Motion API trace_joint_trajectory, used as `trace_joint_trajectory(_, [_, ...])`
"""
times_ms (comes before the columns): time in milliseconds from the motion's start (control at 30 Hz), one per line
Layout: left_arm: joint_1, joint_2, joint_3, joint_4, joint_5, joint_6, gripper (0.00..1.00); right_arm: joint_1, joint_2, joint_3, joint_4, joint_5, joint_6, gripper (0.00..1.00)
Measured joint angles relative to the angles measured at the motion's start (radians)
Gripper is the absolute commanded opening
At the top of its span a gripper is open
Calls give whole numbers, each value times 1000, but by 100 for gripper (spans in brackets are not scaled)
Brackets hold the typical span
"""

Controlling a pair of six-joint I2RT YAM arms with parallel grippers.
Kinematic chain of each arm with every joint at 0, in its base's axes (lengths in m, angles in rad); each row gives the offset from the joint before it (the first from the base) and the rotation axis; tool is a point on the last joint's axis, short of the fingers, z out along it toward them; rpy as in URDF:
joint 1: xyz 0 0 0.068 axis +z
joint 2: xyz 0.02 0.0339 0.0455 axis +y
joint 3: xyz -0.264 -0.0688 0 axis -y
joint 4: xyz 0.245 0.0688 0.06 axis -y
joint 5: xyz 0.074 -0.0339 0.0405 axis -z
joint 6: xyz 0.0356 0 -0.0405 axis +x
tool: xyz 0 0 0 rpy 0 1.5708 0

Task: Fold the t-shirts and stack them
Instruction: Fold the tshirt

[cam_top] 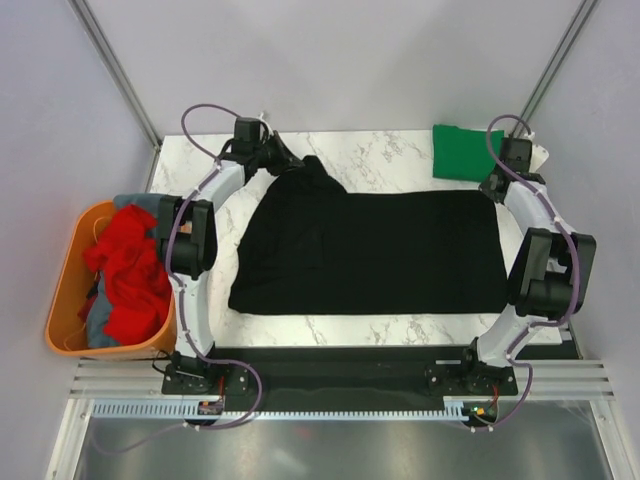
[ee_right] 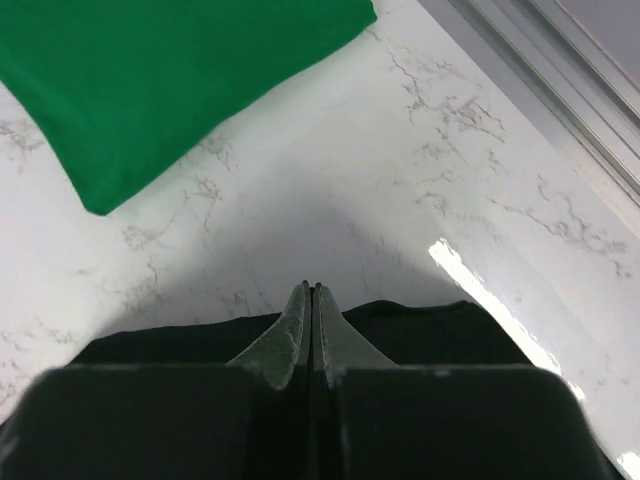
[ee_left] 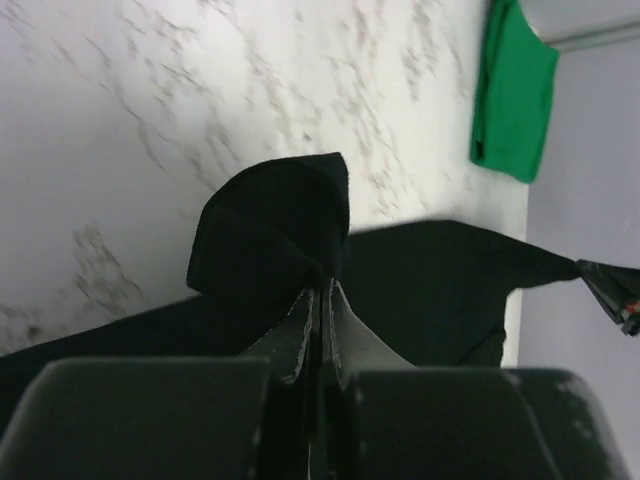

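A black t-shirt lies spread across the marble table. My left gripper is shut on its far left corner, and that corner stands bunched and lifted above the jaws in the left wrist view. At the far right corner my right gripper is shut, with the black cloth lying around the finger bases behind the tips. In the left wrist view that corner is drawn out to a point at the right gripper. A bright green t-shirt lies folded at the far right.
An orange tub stands off the table's left edge, holding a red t-shirt and a grey one. Grey walls and slanted metal posts close in the back. The black t-shirt's far edge stretches between the two grippers.
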Motion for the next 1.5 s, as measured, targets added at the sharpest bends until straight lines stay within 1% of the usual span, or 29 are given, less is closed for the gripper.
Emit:
trace_joint_trajectory(133, [-41,-201,-164,19,-36,21,2,0,-138,-126,18,-11,7,0])
trace_joint_trajectory(233, [-73,-339,-319,33,-64,33,2,-1,-196,-228,23,-11,9,0])
trace_joint_trajectory(333, [-93,-439,-452,31,-88,39,2,-4,-243,-321,19,-8,16,0])
trace_joint_trajectory(533, [-98,-620,-668,12,-142,43,2,-36,-324,-382,18,-18,25,0])
trace_joint_trajectory(833, [-110,-941,-903,-22,-195,45,2,-69,-470,-452,15,10,24,0])
trace_joint_trajectory(1167, [-128,-1204,-1079,-72,-227,3,2,-122,-480,-506,-32,28,35,0])
trace_joint_trajectory(1200, [-131,-1229,-1105,-74,-233,-5,7,-126,-481,-508,-34,29,39,0])
trace_joint_trajectory(1233, [-134,-1256,-1134,-82,-240,-15,12,-128,-484,-512,-37,29,43,5])
trace_joint_trajectory(1300, [-138,-1309,-1192,-98,-247,-31,30,-135,-494,-523,-43,26,57,62])
trace_joint_trajectory(1333, [-139,-1339,-1224,-114,-251,-42,51,-141,-499,-528,-48,24,63,81])
trace_joint_trajectory(1367, [-139,-1373,-1255,-130,-256,-52,57,-148,-503,-533,-53,18,66,91])
trace_joint_trajectory(1400, [-140,-1407,-1284,-145,-262,-70,68,-154,-506,-535,-58,10,63,98])
trace_joint_trajectory(1500, [-140,-1544,-1359,-200,-275,-113,74,-162,-523,-536,-71,-12,68,98])
